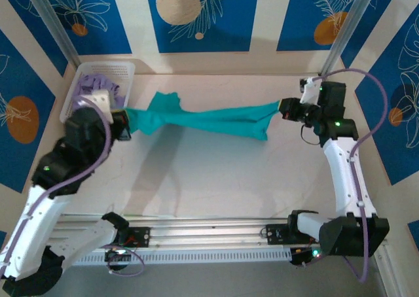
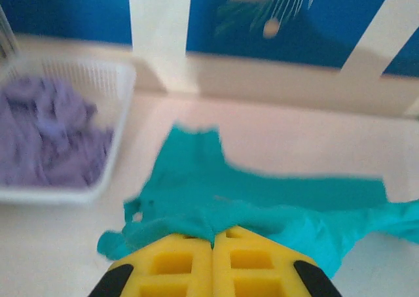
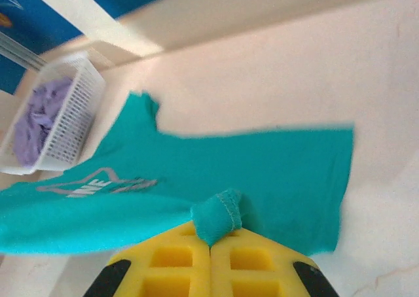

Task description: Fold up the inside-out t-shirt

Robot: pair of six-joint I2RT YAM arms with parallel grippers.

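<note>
The inside-out t-shirt (image 1: 209, 119) is drawn out into a long, twisted teal band between the two grippers, with a shadow thrown on the bench (image 1: 216, 173) beneath it. One end is clamped in the left gripper (image 1: 126, 122), whose yellow fingers (image 2: 177, 261) are pressed together on a bunched fold of the cloth. The other end is pinched in the right gripper (image 1: 283, 108), where a stitched hem is seen rolled up between the closed fingers (image 3: 252, 261). A pale printed motif (image 3: 98, 184) is seen on the fabric to the left of the right gripper in its wrist view. The left arm is reached forward from its base with the elbow bent and the wrist turned towards the right arm. The right arm is stretched along the bench's right side, its wrist turned inward. A white basket (image 1: 124, 71) holding a lavender garment (image 1: 98, 84) is set just beyond the left gripper, to its left.
</note>
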